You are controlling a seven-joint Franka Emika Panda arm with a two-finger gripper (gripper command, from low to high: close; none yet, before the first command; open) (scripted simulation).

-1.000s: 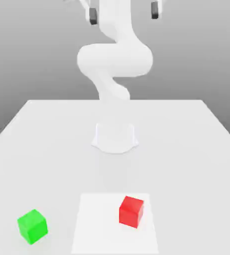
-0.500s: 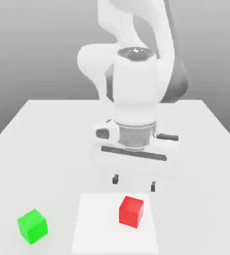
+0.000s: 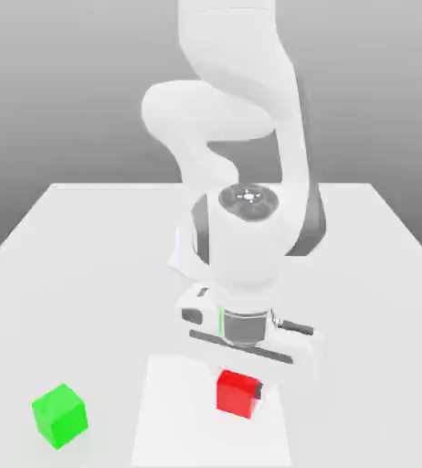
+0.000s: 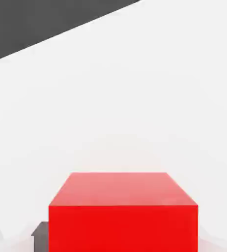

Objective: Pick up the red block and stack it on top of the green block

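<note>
The small matte red cube (image 3: 237, 393) sits on the pale square patch of my white counter (image 3: 87, 274), pinched in the tool (image 3: 239, 395) directly above it. The matching green cube (image 3: 59, 415) lies apart toward the exterior view's left. Cubes both, neither has a long axis.

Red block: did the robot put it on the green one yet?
Not yet. Done: the gripper has come down and shut on the red block. In hand: the block sits gripped on the table. Left: lift it, carry it to the green block on the exterior view's left, set it on top.
</note>
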